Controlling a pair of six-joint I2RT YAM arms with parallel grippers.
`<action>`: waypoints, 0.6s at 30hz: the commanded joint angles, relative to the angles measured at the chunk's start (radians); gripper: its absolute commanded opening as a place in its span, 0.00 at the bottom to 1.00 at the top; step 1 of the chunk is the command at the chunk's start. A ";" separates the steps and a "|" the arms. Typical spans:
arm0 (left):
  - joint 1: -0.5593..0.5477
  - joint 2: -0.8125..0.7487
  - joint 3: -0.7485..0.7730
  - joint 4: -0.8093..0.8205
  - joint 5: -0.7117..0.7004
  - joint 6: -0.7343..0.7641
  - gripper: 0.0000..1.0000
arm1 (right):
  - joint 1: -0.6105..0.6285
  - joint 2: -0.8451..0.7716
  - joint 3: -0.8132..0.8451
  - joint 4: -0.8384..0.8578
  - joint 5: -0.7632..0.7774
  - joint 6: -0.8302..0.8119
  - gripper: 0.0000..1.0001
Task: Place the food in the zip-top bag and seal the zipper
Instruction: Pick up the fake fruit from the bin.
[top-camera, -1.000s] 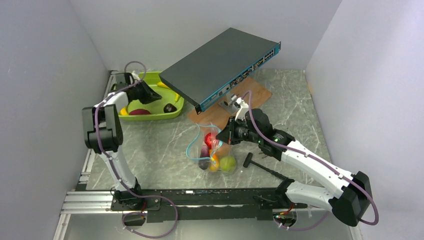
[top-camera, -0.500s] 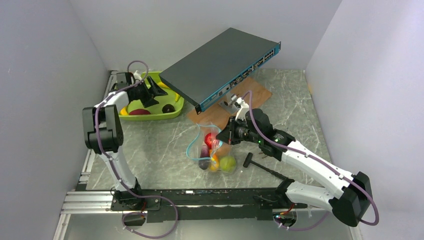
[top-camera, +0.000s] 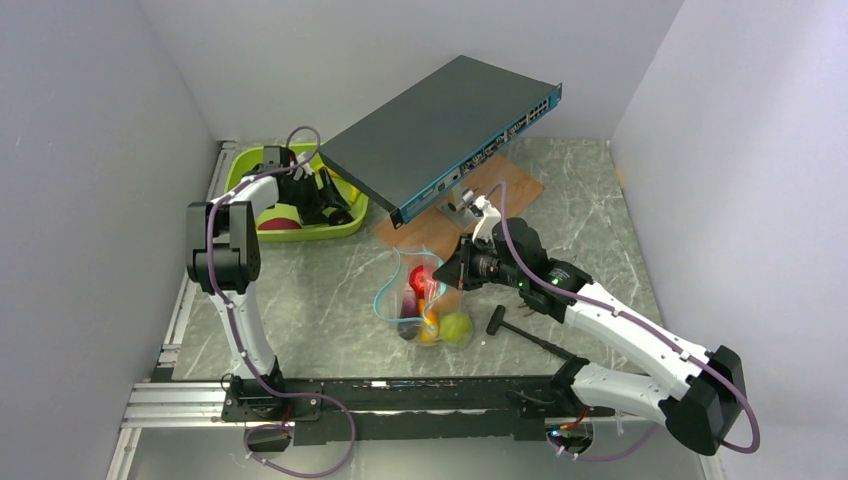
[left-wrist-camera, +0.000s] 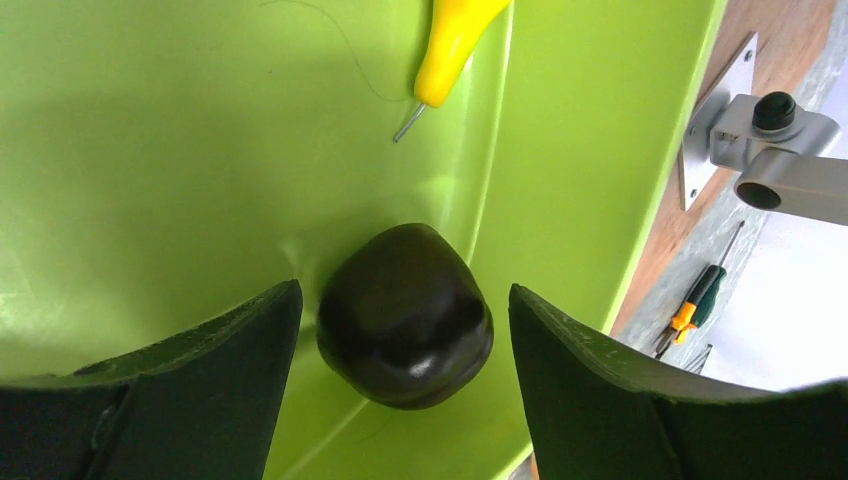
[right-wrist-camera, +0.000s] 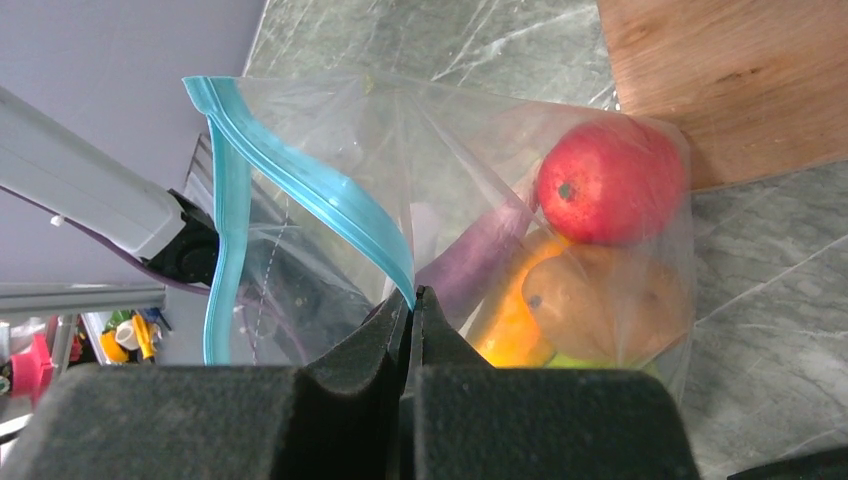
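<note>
Grey switch (top-camera: 445, 125) over tray (top-camera: 300, 234) edge, board (top-camera: 517, 183) beside bag (right-wrist-camera: 440, 130)

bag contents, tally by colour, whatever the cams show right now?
Visible inside the zip-top bag:
red apple: 1
purple eggplant: 1
bright orange piece: 1
dull orange fruit: 1
green apple: 1
Total: 5 (more may be hidden behind these)
</note>
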 joint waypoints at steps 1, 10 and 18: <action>-0.037 0.016 0.035 -0.021 -0.001 0.046 0.75 | -0.005 -0.020 0.032 -0.012 0.006 0.008 0.00; -0.033 0.034 0.069 -0.037 0.065 0.047 0.35 | -0.003 -0.033 0.047 -0.051 0.020 0.021 0.00; 0.040 -0.093 0.007 0.039 0.077 -0.003 0.21 | -0.003 -0.021 0.037 -0.053 0.033 0.046 0.00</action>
